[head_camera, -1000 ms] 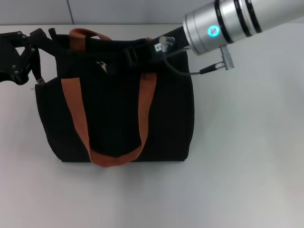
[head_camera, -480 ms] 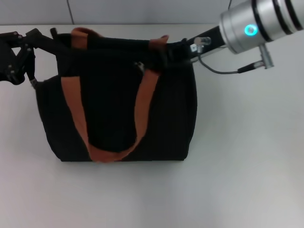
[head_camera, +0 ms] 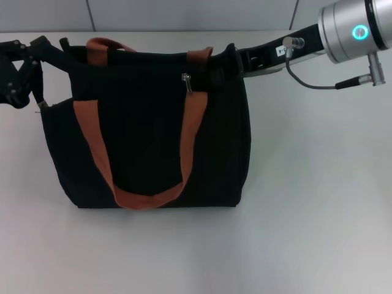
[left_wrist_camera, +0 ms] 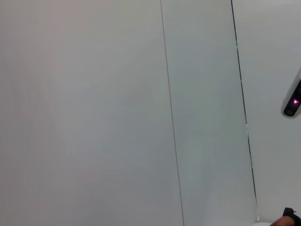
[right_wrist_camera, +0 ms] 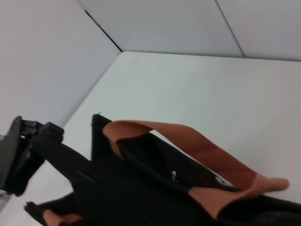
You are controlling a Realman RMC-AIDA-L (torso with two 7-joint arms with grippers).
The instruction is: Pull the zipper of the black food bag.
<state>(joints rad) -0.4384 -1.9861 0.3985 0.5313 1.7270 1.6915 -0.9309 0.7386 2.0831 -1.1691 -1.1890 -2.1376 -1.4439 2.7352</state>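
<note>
The black food bag (head_camera: 147, 141) stands on the white table, with rust-orange handles (head_camera: 187, 141) hanging down its front. The silver zipper pull (head_camera: 187, 82) hangs at the bag's upper edge, right of the middle. My left gripper (head_camera: 52, 49) is shut on the bag's upper left corner. My right gripper (head_camera: 225, 61) is at the bag's upper right edge, a little to the right of the pull, black against the black fabric. The right wrist view shows the bag's top (right_wrist_camera: 117, 188), one handle (right_wrist_camera: 188, 141) and my left gripper (right_wrist_camera: 23, 150) beyond. The left wrist view shows only a bit of the bag, at the view's bottom right corner.
The white table (head_camera: 306, 214) is bare in front of the bag and to its right. A grey panelled wall (head_camera: 184, 12) runs behind the bag. My right arm's silver forearm (head_camera: 358, 30) and its cable (head_camera: 312, 82) hang over the table's far right.
My right gripper has moved to the right along the bag's top edge. The silver pull has travelled right with it, from left of the middle. The left gripper has stayed at its corner.
</note>
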